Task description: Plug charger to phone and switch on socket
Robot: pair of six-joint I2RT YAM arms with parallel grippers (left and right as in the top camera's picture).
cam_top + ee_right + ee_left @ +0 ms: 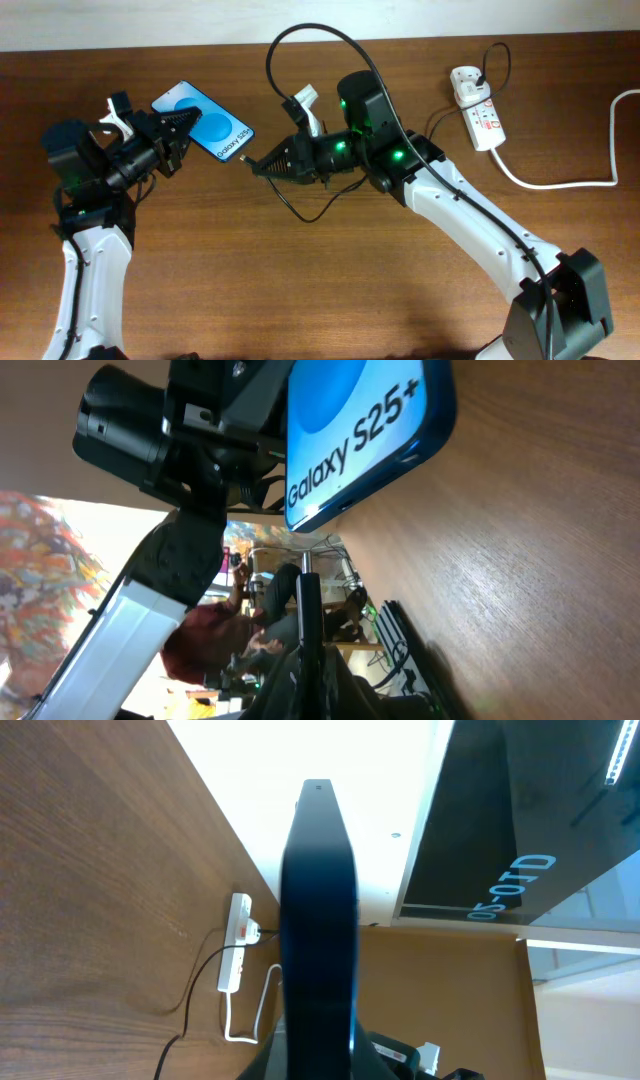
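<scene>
Phone (pixel 208 125) is up off the table (pixel 300 300), tilted, screen lit blue w/ "Galaxy S25+" readable from the right wrist cam. One long side is clamped in the left gripper (pixel 178 128), and the free end w/ the port points at the right arm. Charger (pixel 308 598): plug tip pinched between the right gripper (pixel 258 166) fingers, near the phone's bottom edge but not touching, gap visible. Cable loops slack behind it. Socket (pixel 480 108) lies well apart at the table's far right, thick white cord (pixel 560 184) trailing off.

Handling, my guess: phone's stiff, slick, glass-faced, so it wants a firm hold at one long side that leaves the port clear, not a hard squeeze. Cable's light and floppy — hold close behind the tip, else it'll bend away from the port. Socket switch state: too small to tell.
</scene>
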